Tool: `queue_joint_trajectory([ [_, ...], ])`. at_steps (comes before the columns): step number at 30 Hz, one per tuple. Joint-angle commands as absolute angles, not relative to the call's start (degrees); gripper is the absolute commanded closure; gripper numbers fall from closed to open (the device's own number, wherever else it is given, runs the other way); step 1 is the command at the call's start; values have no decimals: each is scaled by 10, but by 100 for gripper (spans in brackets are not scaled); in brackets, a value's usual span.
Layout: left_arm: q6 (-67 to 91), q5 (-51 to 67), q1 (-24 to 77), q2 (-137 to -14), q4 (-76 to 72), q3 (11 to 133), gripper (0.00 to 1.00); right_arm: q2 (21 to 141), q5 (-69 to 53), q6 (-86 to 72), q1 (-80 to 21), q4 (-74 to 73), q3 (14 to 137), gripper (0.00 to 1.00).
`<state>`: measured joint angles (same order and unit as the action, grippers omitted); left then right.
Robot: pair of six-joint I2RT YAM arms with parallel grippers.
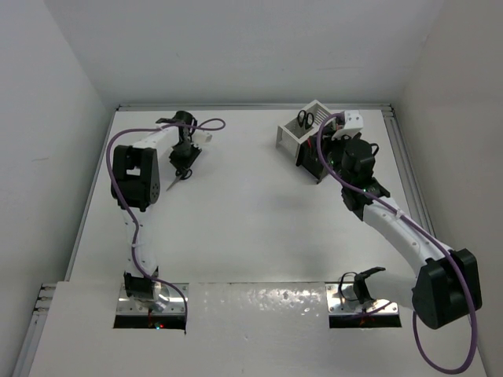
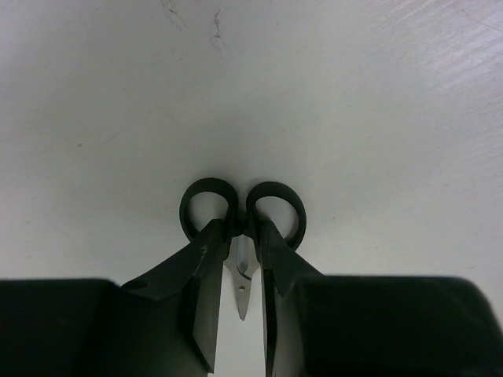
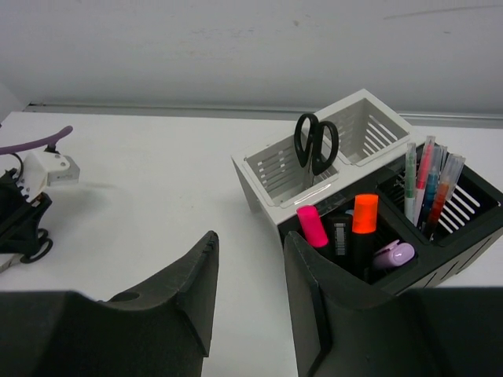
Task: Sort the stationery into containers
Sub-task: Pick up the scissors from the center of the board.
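**Pair of scissors [image 2: 243, 283] clamped by left gripper [image 2: 240, 226], far-left of table [image 1: 251, 220]**

The scissors lie w/ both black handle loops pointing away from the wrist cam and the metal blades running back between the fingers. The left gripper is pinched on them at the neck, where the loops meet the blades, one finger per side. Can't tell if they're lifted or resting on the surface.

Left arm [image 1: 141, 169] runs up from its base at the near-left edge, folds at the elbow and reaches to the far-left corner, wrist angled down at the tabletop.

Containers sit well apart from that, at far right. The white box [image 3: 267, 184] is joined to the black box [image 3: 471, 228]. A 2nd scissors [image 3: 316, 145] stands handles-up in a white compartment. In the black box, the near compartment holds a pink highlighter [image 3: 312, 225], an orange highlighter [image 3: 365, 214] and a purple highlighter [image 3: 393, 254]. The other compartment holds the pens [image 3: 428, 177], upright.

Right arm [image 1: 393, 224] stretches diagonally from the near-right base toward the far right, wrist just beside the black box. The right gripper [image 3: 250, 243] has its fingers parted w/ nothing between them, hanging over bare table in front of the boxes.
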<state>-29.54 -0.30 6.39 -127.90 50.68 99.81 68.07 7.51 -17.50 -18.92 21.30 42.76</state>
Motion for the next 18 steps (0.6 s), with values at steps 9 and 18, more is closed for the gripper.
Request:
queue_joint_trajectory([
  [9, -298, 58, 59, -1212, 413, 955, 100, 671, 75, -169, -204, 223, 433, 62],
  [18, -289, 65, 60, -1198, 418, 961, 100, 670, 75, -169, -207, 225, 432, 62],
])
